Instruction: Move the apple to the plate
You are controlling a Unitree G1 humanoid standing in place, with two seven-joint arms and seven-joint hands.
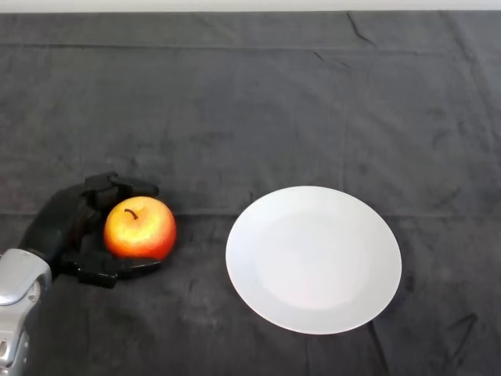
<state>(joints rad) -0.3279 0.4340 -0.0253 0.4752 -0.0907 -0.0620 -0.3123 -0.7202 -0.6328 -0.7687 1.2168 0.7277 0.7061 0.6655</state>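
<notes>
Desk [258,102]: covered by a dark, creased cloth on which everything is laid.
Plate [313,258]: white, nothing held in it, set right of centre to receive the fruit.
Left hand [59,223]: fingers [117,186] curled round the apple from behind, thumb below.
Apple [140,228]: enclosed for lifting; apparently on the cloth, well apart from the plate.

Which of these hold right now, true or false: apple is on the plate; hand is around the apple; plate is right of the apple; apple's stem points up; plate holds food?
1. The apple is on the plate: false, it is on the dark cloth, left of the plate.
2. The left hand curls around the apple: true.
3. The plate is right of the apple: true.
4. Stem faces up: true.
5. The plate holds food: false, it is bare.
</notes>
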